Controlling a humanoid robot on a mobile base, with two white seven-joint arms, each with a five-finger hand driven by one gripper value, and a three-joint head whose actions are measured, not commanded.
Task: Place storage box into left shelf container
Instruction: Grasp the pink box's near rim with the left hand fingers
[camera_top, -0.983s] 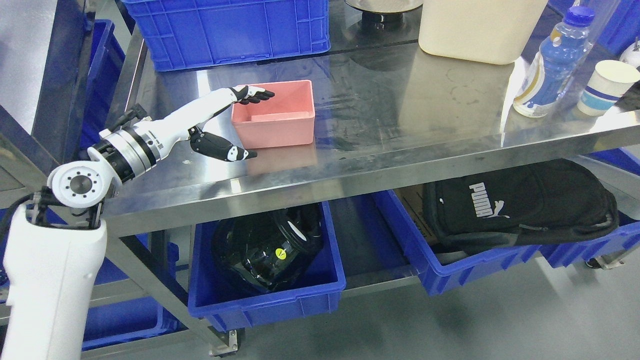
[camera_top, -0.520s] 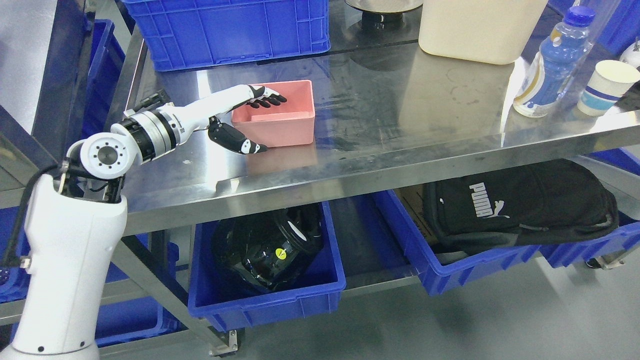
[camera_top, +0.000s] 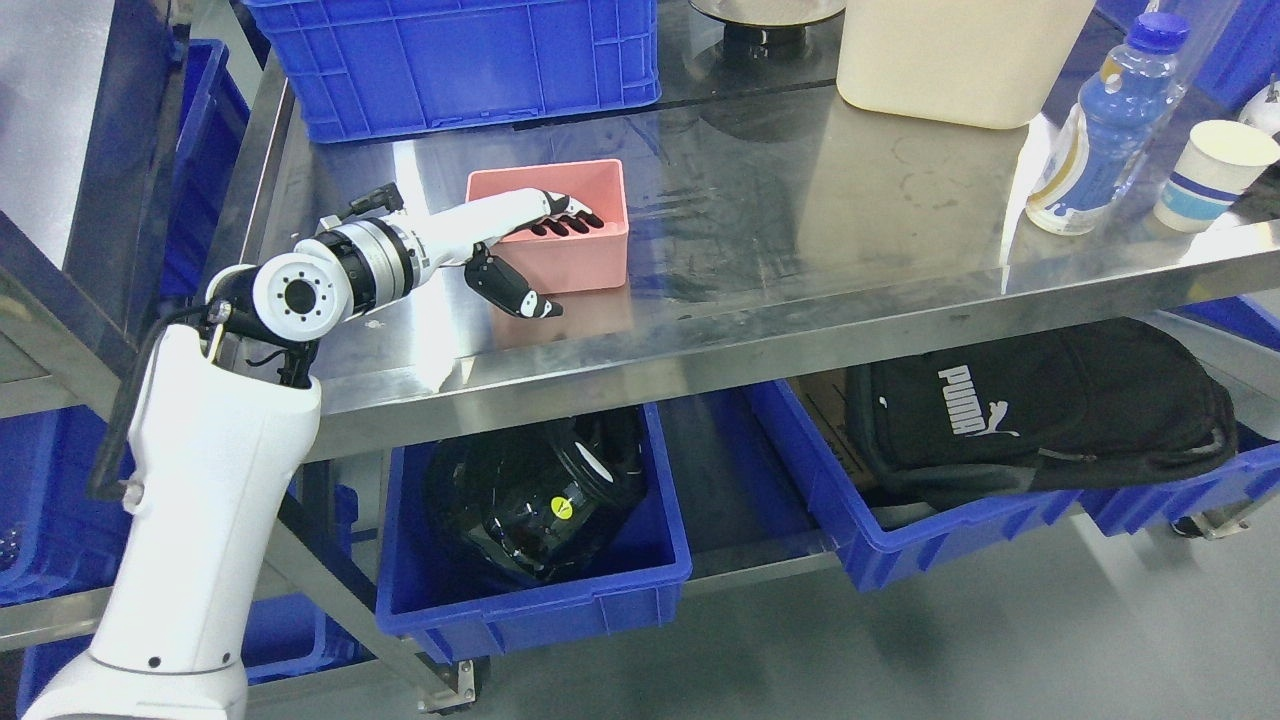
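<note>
A pink open-topped storage box (camera_top: 585, 255) stands on the steel table top (camera_top: 800, 240), left of the middle. My left hand (camera_top: 545, 255) reaches over the box from the left. Its four fingers (camera_top: 570, 225) lie stretched inside the box over the near wall. The thumb (camera_top: 515, 290) points down in front of the box's near wall, outside it. The hand is open around that wall and does not clamp it. On the lower shelf at the left stands a blue container (camera_top: 640, 590) holding a black helmet (camera_top: 535, 500).
A large blue crate (camera_top: 450, 60) stands behind the box. A cream bin (camera_top: 955, 55), a blue bottle (camera_top: 1100, 125) and a paper cup (camera_top: 1210, 170) stand at the right. A second blue lower container (camera_top: 830, 500) holds a black bag (camera_top: 1040, 405).
My left arm has moved to the right and forward. The fingers went from the box's left rim to inside the box, and the thumb came down in front of its near wall. The box has not moved.
</note>
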